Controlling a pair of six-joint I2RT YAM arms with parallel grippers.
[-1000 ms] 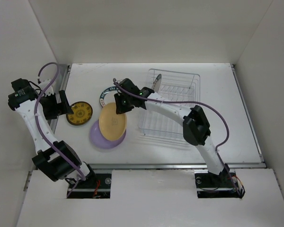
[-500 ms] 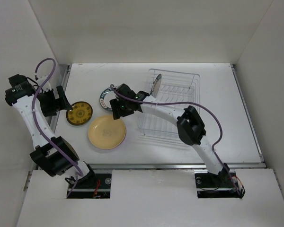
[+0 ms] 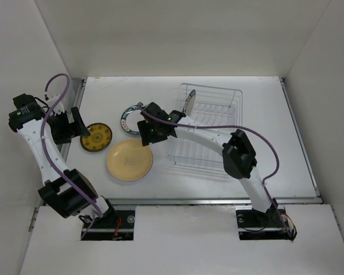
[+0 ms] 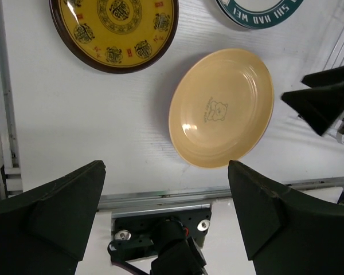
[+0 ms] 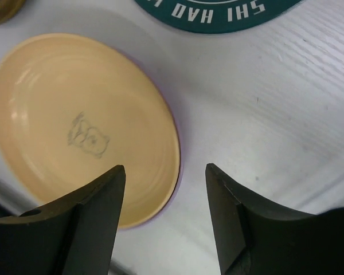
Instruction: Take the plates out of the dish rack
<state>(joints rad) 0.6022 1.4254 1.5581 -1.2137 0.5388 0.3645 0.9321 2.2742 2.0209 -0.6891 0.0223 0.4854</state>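
Note:
The pale yellow plate [image 3: 129, 161] lies flat on the lavender plate, of which only a thin rim [image 5: 179, 148] shows. The mustard plate with the dark rim [image 3: 96, 137] lies to its left. The white plate with a dark lettered rim [image 3: 129, 116] lies behind. One plate [image 3: 189, 103] stands on edge in the wire dish rack [image 3: 209, 143]. My right gripper [image 3: 145, 134] is open and empty just above the yellow plate's [image 5: 80, 126] far right edge. My left gripper [image 3: 76, 123] is open and empty, raised left of the mustard plate [image 4: 114, 28].
A metal rail [image 3: 74, 100] runs along the table's left edge beside my left arm. White walls close in the back and both sides. The right arm's link and cable cross over the rack's middle.
The right gripper held the yellow plate tilted over the lavender one. The plate now lies flat on it, and the gripper has let go and drawn slightly back. The left gripper shifted a little.

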